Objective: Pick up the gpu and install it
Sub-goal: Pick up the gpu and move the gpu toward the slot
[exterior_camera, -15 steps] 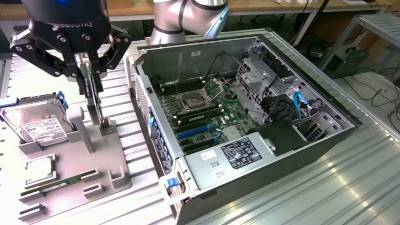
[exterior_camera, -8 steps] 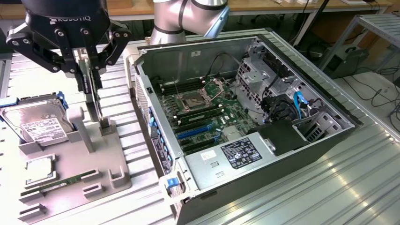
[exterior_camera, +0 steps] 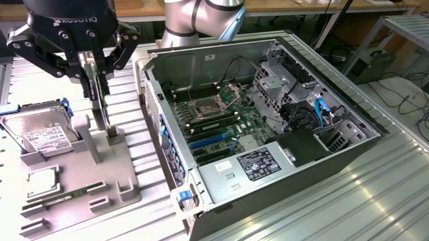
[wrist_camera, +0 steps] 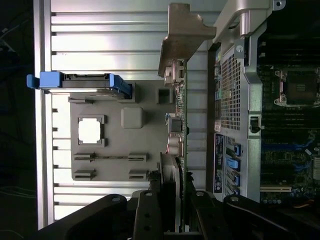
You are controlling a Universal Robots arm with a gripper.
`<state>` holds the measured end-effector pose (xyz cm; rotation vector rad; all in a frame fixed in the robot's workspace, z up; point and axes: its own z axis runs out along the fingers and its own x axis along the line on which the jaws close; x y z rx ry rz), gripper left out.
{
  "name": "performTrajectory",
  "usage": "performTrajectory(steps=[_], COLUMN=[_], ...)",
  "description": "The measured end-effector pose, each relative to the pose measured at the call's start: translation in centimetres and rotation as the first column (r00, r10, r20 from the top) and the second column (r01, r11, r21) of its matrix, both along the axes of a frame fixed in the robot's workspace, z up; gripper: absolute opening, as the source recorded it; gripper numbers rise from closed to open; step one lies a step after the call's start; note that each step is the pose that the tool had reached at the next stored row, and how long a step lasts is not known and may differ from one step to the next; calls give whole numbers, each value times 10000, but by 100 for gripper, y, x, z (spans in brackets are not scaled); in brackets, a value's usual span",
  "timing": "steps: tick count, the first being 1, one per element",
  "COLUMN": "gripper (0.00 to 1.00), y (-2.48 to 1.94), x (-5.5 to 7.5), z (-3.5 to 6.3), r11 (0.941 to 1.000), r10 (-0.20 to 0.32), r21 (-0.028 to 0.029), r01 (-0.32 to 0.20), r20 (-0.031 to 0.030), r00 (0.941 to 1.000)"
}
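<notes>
Because the gpu (exterior_camera: 100,108) stands on edge in its gray holder (exterior_camera: 100,175), your gripper (exterior_camera: 97,73) clamps its top from above.

Ribbed metal table (exterior_camera: 375,201), bearing grey parts holder (exterior_camera: 124,170), open computer case (exterior_camera: 194,65)

Pincer (wrist_camera: 177,220) clamps gpu (wrist_camera: 179,125) edge-on, jaws on both faces. Card runs straight ahead, silver bracket (wrist_camera: 182,35) at far end. Grey holder tray (wrist_camera: 115,155) with CPU (wrist_camera: 90,131) and blue-railed hard drive (wrist_camera: 80,80) to one side, open PC case (wrist_camera: 240,100) to the other.
</notes>
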<state>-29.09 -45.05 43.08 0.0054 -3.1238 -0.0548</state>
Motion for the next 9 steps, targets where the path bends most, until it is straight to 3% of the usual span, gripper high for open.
performTrajectory(steps=[9], gripper=[27], y=[0], x=[73], z=[0], r11=[10000], r10=[1], r21=[-1], r01=[-1], r20=[-1], r00=[10000])
